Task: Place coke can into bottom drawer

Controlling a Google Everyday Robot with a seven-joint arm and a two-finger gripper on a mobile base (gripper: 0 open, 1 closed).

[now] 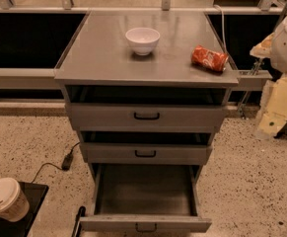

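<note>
The coke can lies on its side on the grey cabinet top, near the right front edge. The bottom drawer is pulled out wide and looks empty inside; its front with the black handle is at the lower edge of the view. The two shallower drawers above it stand slightly out. My gripper is at the far right, part of the pale arm beside the cabinet. It is to the right of the can and apart from it.
A white bowl stands upright mid-top, left of the can. A lidded paper cup sits on a black surface at the lower left. A cable with a power brick lies on the speckled floor, left of the cabinet.
</note>
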